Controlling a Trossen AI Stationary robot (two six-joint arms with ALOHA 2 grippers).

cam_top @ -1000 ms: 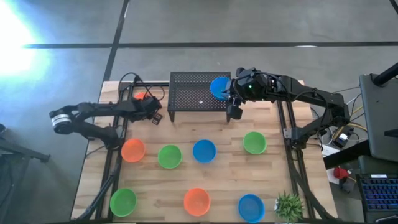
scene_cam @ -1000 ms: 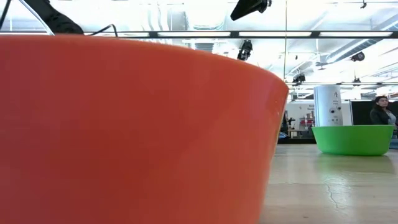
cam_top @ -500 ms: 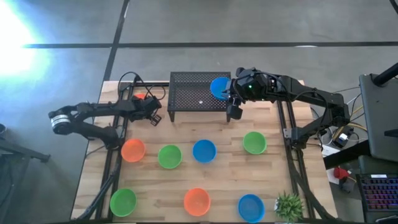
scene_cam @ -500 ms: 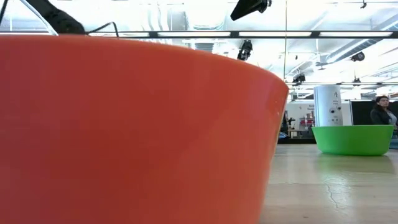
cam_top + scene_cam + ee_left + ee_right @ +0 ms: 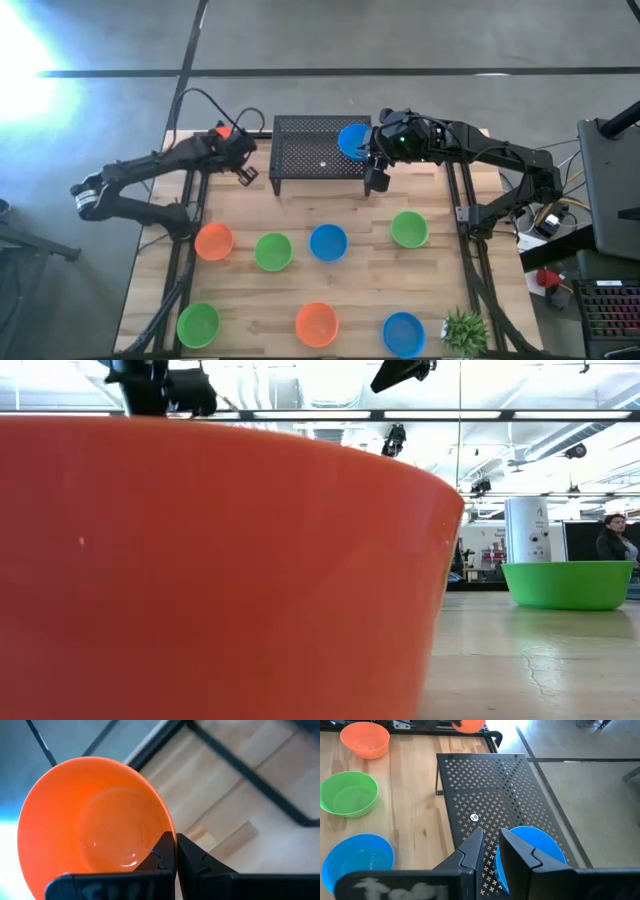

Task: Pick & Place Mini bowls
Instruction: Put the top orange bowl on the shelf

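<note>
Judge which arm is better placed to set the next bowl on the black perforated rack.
Left. Its tool is shut on the rim of an orange bowl, lifted beside the rack. The right tool hovers empty above the blue bowl already resting on it.

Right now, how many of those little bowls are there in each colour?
Orange-red: 3, two on the table, one gripped by the left tool
Green: 3
Blue: 3, two on the table, one on the black rack
Total: 9 bowls
</note>
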